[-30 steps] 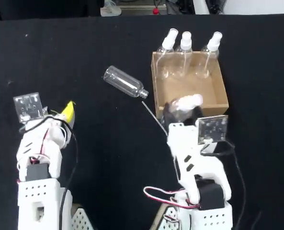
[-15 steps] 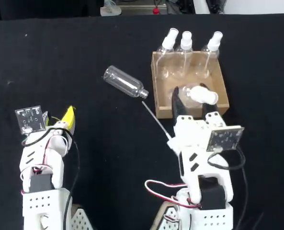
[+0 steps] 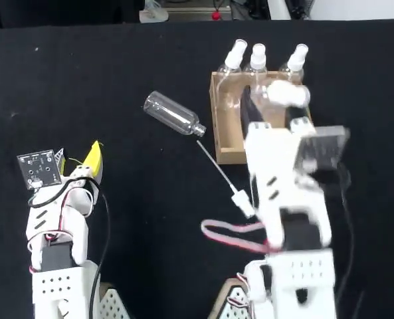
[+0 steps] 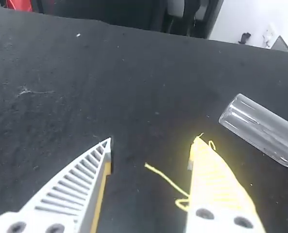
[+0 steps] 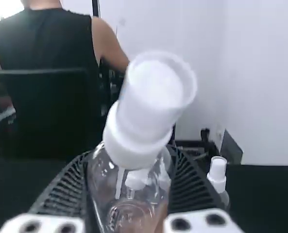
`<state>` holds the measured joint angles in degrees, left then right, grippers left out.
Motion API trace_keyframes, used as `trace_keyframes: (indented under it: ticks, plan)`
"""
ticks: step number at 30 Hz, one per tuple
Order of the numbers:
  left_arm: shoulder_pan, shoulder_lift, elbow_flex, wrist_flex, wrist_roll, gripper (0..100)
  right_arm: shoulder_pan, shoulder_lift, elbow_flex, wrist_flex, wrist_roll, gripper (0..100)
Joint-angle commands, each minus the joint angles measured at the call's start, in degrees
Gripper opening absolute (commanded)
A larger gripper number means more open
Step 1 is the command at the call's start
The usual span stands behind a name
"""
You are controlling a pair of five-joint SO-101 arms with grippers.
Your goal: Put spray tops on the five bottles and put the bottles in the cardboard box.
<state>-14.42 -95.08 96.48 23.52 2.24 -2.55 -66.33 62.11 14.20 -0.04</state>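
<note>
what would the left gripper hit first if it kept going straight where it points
Probably only the black table cover; the clear capless plastic bottle lies to the side of where the left gripper points.

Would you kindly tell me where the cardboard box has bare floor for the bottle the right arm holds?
In the cardboard box, bare floor shows at the near part, by the wall facing the uncapped bottle; the right arm hides the remainder. The far wall is crowded with three capped bottles.
</note>
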Motion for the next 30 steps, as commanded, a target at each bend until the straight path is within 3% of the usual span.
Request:
trace_keyframes:
  ticks: [1, 9, 17, 30]
  plan:
    - [0.13, -0.79, 1.36, 0.35, 0.26, 25, 1.23, 16.40, -7.87, -5.45, -0.09, 1.1]
    - [0.13, -0.79, 1.36, 0.35, 0.26, 25, 1.14, 32.84, -8.40, -16.79, -0.18, 1.1]
    - [2.77, -0.53, 1.36, 0.62, -0.18, 25, 0.88, 41.45, -8.92, -18.02, -0.18, 1.1]
    - [2.86, -0.44, 1.36, 0.62, -0.18, 25, 0.88, 55.69, -8.84, -34.81, 0.09, 1.1]
